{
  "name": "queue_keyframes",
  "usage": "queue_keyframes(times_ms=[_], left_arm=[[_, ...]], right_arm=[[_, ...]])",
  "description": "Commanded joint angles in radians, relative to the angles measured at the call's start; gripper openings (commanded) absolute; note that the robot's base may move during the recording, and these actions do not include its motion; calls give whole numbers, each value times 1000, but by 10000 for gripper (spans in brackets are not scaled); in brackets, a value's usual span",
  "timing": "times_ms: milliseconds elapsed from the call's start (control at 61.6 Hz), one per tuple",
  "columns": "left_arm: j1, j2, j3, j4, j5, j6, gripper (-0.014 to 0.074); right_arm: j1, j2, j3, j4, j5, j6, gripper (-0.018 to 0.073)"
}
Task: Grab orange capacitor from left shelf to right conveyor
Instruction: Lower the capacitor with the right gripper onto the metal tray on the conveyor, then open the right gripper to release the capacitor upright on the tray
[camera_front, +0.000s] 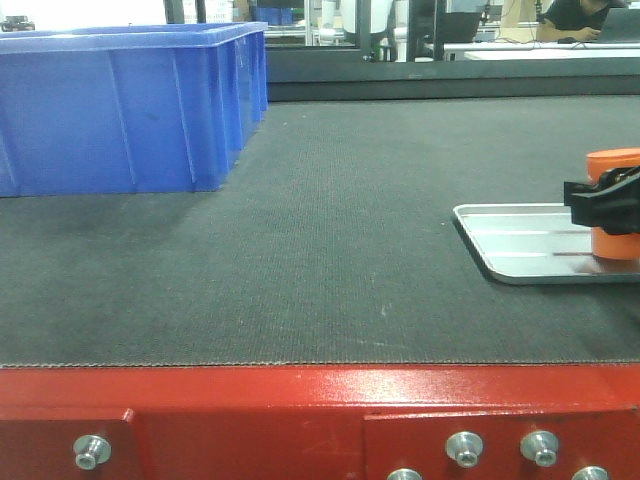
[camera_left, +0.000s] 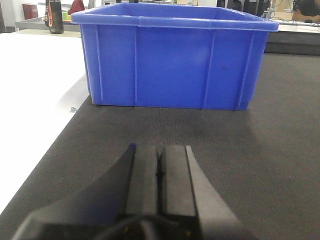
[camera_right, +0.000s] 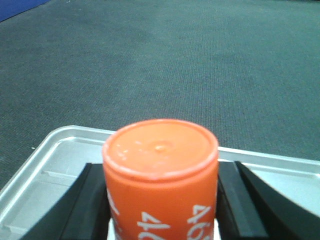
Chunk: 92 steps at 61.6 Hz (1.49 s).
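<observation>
The orange capacitor (camera_front: 612, 166) stands upright at the far right over a silver tray (camera_front: 510, 240), its base at or just above the tray floor. My right gripper (camera_front: 600, 203) is shut on it, one black finger on each side. In the right wrist view the capacitor (camera_right: 160, 165) fills the middle between the fingers (camera_right: 87, 200), with white numerals on its side. The tray lies on the conveyor belt (camera_front: 330, 250), behind its red frame (camera_front: 300, 400). My left gripper (camera_left: 160, 150) is shut and empty, low over the belt. The left shelf is out of view.
A big blue bin (camera_front: 120, 110) stands on the belt at the back left, directly ahead of the left gripper (camera_left: 170, 60). A white surface (camera_left: 30, 100) borders the belt on the left. Silver bolts (camera_front: 464, 446) stud the red frame.
</observation>
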Motion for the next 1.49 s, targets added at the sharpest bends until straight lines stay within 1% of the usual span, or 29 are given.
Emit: queue_keyframes(times_ms=[0, 32, 49, 114, 146, 243, 373, 471, 600, 665, 714, 779, 876, 957, 1022, 1087, 1120, 1184, 1266, 1477], left_arm=[[-2, -11, -4, -2, -91, -2, -127], [-2, -11, -4, -2, -91, -2, -127], [-2, -11, -4, -2, -91, -2, -127], [-2, -11, -4, -2, -91, -2, -127], [-2, -11, -4, -2, -91, -2, -127], [-2, -11, -4, -2, -91, -2, -127], [-2, -11, -4, -2, -91, -2, -127], [-2, -11, -4, -2, -91, -2, -127], [-2, -11, -4, -2, -91, -2, -127], [-2, -11, -4, -2, -91, -2, -127], [-2, -11, -4, -2, -91, -2, -127], [-2, -11, -4, -2, -91, -2, -127], [-2, -11, -4, -2, -91, -2, -127], [-2, -11, -4, -2, -91, -2, -127], [-2, -11, -4, -2, -91, -2, -127], [-2, -11, -4, -2, -91, -2, -127], [-2, -11, -4, -2, -91, -2, -127], [-2, -11, -4, -2, -91, -2, -127], [-2, -11, -4, -2, -91, -2, -127], [-2, -11, -4, -2, -91, -2, -127]], right_arm=[[2, -26, -17, -6, -56, -12, 276], [2, -26, -17, -6, -56, -12, 349], [2, -26, -17, -6, -56, -12, 406], [2, -28, -17, -6, -60, -12, 585], [2, -31, -17, -6, -61, -12, 643], [2, -69, -17, -5, -45, -1, 624], [2, -174, -17, -1, 40, 6, 624], [2, -283, -17, -1, 162, 13, 624], [2, -452, -20, -1, 374, 17, 624], [2, -543, -20, -1, 469, 35, 618], [2, -617, -20, -1, 540, 61, 597], [2, -724, -20, -1, 632, 95, 534], [2, -879, -20, -1, 762, 110, 379], [2, -1000, -20, -1, 862, 110, 232], [2, -1094, -20, -1, 949, 110, 141], [2, -1176, -20, -1, 1032, 110, 69], [2, -1211, -20, -1, 1062, 110, 57], [2, -1268, -20, -1, 1127, 110, 60], [2, -1315, -20, -1, 1165, 110, 59], [2, -1342, -20, -1, 1171, 110, 59]])
